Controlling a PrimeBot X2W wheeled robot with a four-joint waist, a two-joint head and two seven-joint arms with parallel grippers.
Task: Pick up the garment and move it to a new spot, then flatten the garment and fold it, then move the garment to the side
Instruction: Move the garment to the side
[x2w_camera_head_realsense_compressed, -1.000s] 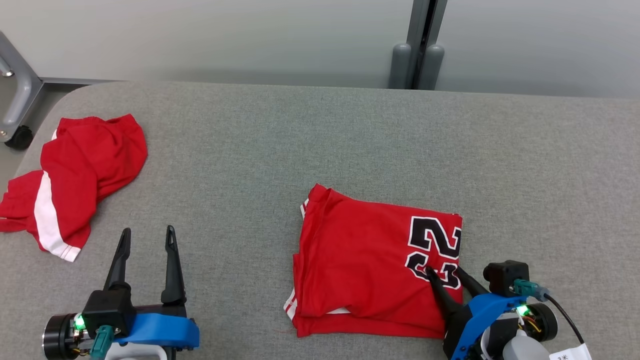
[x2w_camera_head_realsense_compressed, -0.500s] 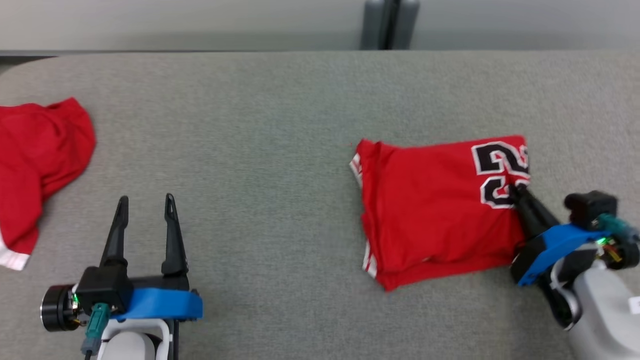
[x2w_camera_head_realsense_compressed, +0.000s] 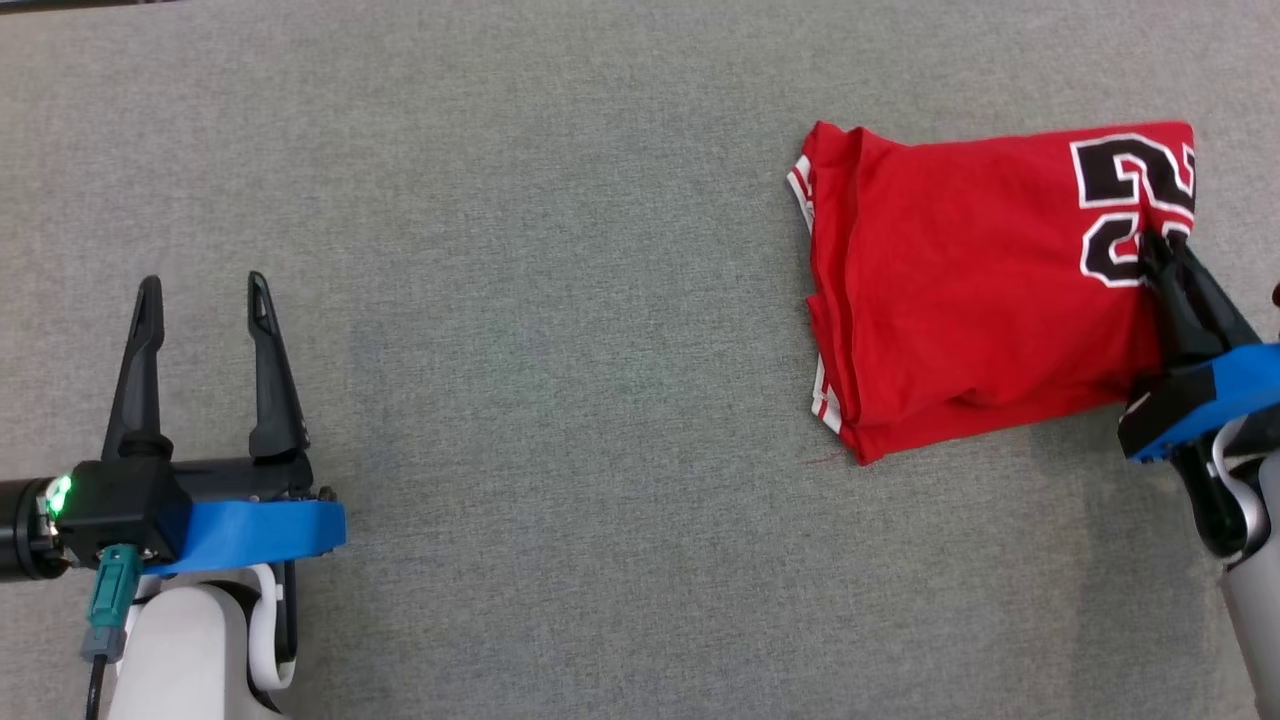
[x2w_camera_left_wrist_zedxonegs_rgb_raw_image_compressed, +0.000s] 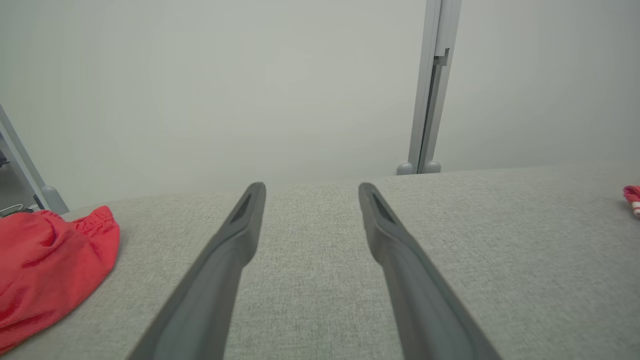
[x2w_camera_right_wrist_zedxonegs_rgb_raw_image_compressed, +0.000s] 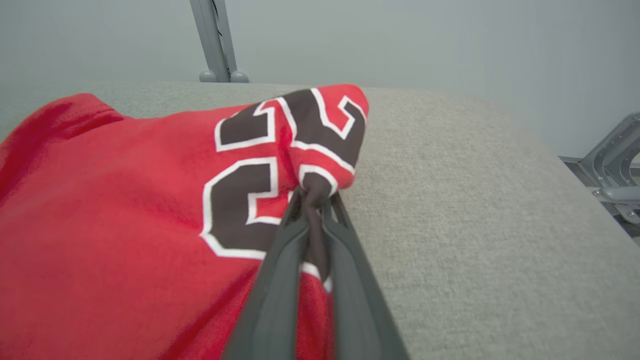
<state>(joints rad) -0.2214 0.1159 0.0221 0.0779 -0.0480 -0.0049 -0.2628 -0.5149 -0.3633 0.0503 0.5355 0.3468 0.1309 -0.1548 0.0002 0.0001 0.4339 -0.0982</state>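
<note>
A grey fabric worktop (x2w_camera_head_realsense_compressed: 560, 300) spans the scene, with a pale wall and a grey post (x2w_camera_left_wrist_zedxonegs_rgb_raw_image_compressed: 430, 85) beyond its far edge. The jersey (x2w_camera_head_realsense_compressed: 960, 290), red and folded into a rough rectangle, lies on the far right of the worktop, with black white-edged numerals at its right end and striped trim along its left edge. A second red cloth (x2w_camera_left_wrist_zedxonegs_rgb_raw_image_compressed: 45, 260) lies crumpled at the far left. The right gripper (x2w_camera_head_realsense_compressed: 1160, 250) reaches in from the near right, its jaws pressed together on a bunched pinch of jersey at the nearer numeral, where the fabric puckers up. The left gripper (x2w_camera_head_realsense_compressed: 200, 290) hovers over bare worktop at the near left, well apart from the jersey, jaws spread wide and holding nothing.
</note>
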